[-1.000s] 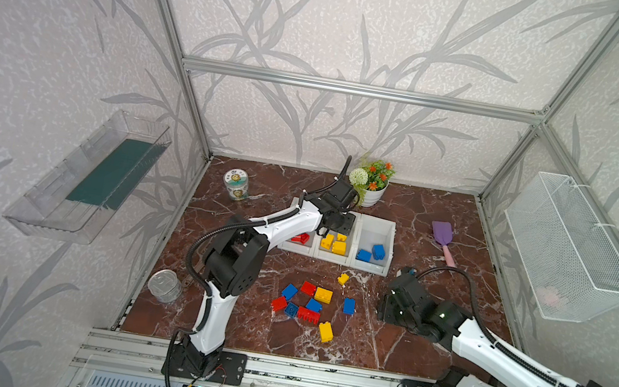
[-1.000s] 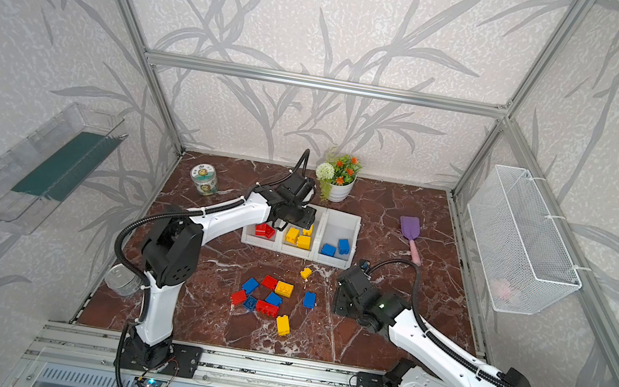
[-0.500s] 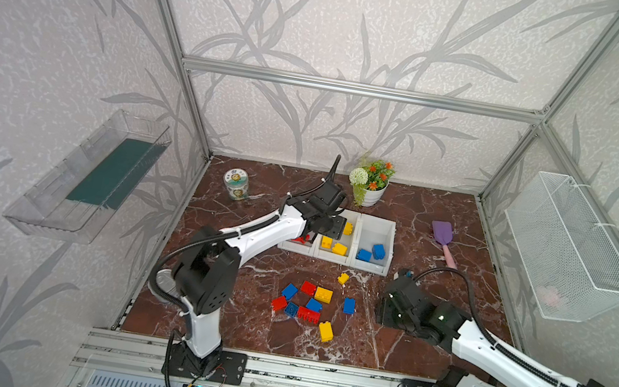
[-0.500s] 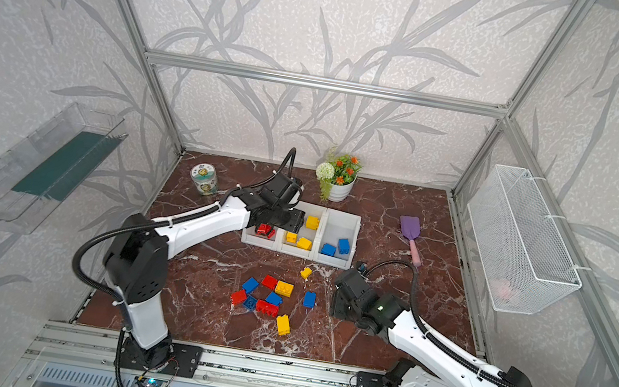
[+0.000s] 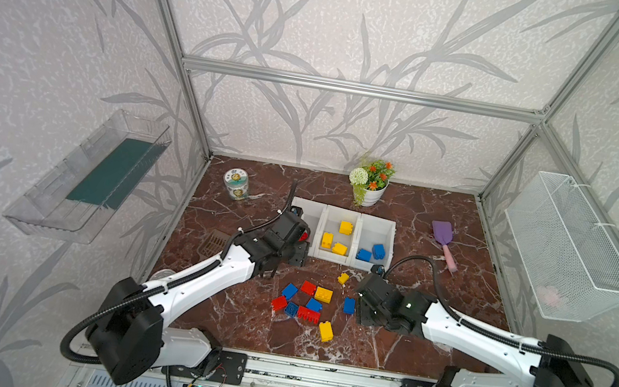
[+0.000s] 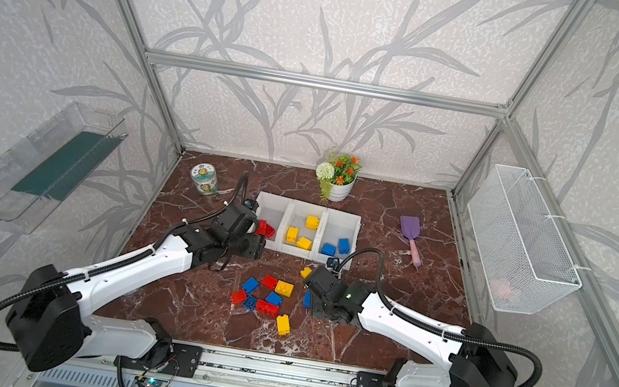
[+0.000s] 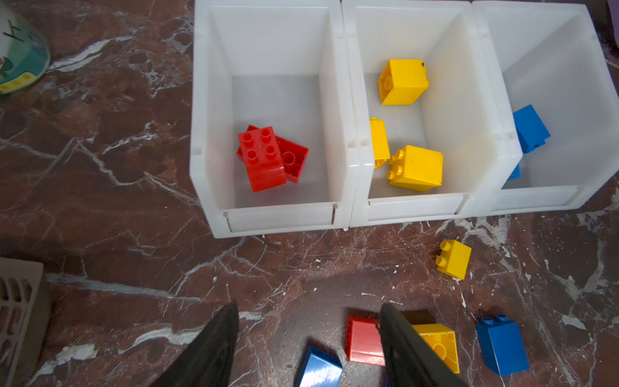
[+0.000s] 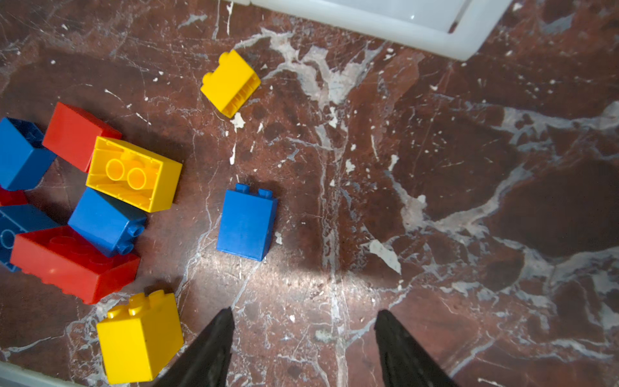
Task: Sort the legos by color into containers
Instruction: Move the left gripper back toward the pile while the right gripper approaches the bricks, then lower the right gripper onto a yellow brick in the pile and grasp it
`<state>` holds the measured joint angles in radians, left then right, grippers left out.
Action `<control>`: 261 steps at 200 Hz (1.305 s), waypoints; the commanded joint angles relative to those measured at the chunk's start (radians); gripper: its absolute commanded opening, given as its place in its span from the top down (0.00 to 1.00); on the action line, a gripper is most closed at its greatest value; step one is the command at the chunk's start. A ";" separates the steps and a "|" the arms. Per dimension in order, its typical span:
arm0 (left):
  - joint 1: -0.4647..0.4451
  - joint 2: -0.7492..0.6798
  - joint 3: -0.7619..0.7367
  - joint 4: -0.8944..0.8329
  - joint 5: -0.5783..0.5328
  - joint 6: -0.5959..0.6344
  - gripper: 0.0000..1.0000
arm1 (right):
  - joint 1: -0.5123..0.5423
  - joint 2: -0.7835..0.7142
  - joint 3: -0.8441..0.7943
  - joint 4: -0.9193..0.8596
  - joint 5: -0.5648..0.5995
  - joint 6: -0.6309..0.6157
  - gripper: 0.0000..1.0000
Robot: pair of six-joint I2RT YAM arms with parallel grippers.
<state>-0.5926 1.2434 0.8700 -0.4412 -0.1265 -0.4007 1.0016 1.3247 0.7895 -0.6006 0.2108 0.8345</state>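
L gripper is pulled back from the containers, jaws apart & empty, w/ red legos left in the bin just ahead of it. R gripper is held open & empty, a blue brick just ahead.

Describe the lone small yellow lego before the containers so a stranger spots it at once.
On the red marble table, find the row of three white containers. Just before their fronts, short of the mixed pile, one small yellow lego lies on its side, touching nothing. It is smaller than the pile's yellow lego and the yellow lego nearest the robot's base, and closest to the containers.
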 commanded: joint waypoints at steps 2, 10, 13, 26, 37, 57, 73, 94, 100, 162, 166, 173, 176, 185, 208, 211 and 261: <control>0.008 -0.077 -0.060 0.001 -0.029 -0.053 0.30 | 0.014 0.058 0.051 0.010 0.000 -0.003 0.32; 0.008 -0.098 -0.079 0.006 -0.023 -0.059 0.30 | 0.014 0.085 0.068 0.012 -0.006 -0.006 0.32; 0.007 -0.104 -0.086 0.008 -0.020 -0.061 0.31 | 0.014 0.095 0.073 0.012 -0.009 -0.008 0.32; 0.008 -0.128 -0.106 0.013 -0.014 -0.072 0.31 | 0.052 0.136 0.103 0.007 -0.016 -0.011 0.32; 0.007 -0.139 -0.120 0.015 -0.013 -0.078 0.30 | 0.060 0.169 0.128 0.002 -0.020 -0.014 0.32; 0.007 -0.147 -0.127 0.015 -0.015 -0.079 0.30 | 0.073 0.219 0.170 0.004 -0.027 -0.023 0.32; 0.007 -0.146 -0.124 0.011 -0.017 -0.074 0.30 | 0.081 0.252 0.202 0.007 -0.033 -0.033 0.32; 0.008 -0.145 -0.125 0.009 -0.018 -0.071 0.30 | 0.084 0.292 0.238 0.018 -0.040 -0.040 0.32; 0.008 -0.145 -0.127 0.009 -0.019 -0.072 0.30 | 0.084 0.302 0.247 0.022 -0.041 -0.041 0.31; 0.007 -0.155 -0.134 -0.006 -0.032 -0.076 0.30 | 0.084 0.458 0.387 0.032 -0.028 -0.013 0.27; 0.008 -0.157 -0.134 -0.007 -0.030 -0.078 0.30 | 0.085 0.469 0.396 0.029 -0.027 -0.012 0.26; 0.008 -0.159 -0.136 -0.007 -0.029 -0.079 0.30 | 0.085 0.486 0.411 0.026 -0.027 -0.008 0.26; 0.007 -0.159 -0.138 -0.007 -0.029 -0.079 0.30 | 0.084 0.494 0.419 0.027 -0.026 -0.009 0.26; 0.008 -0.162 -0.141 -0.007 -0.027 -0.079 0.30 | 0.085 0.513 0.435 0.028 -0.027 -0.008 0.26; 0.007 -0.167 -0.144 -0.012 -0.023 -0.079 0.30 | 0.084 0.557 0.472 0.020 -0.013 -0.003 0.25; 0.007 -0.167 -0.143 -0.013 -0.023 -0.079 0.30 | 0.084 0.561 0.477 0.016 -0.010 -0.002 0.25; 0.007 -0.171 -0.148 -0.017 -0.022 -0.078 0.30 | 0.082 0.592 0.505 -0.047 0.030 0.038 0.25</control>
<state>-0.5877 1.0897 0.7353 -0.4412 -0.1333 -0.4648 1.0801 1.9091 1.2861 -0.5903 0.2001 0.8394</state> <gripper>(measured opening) 0.700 0.755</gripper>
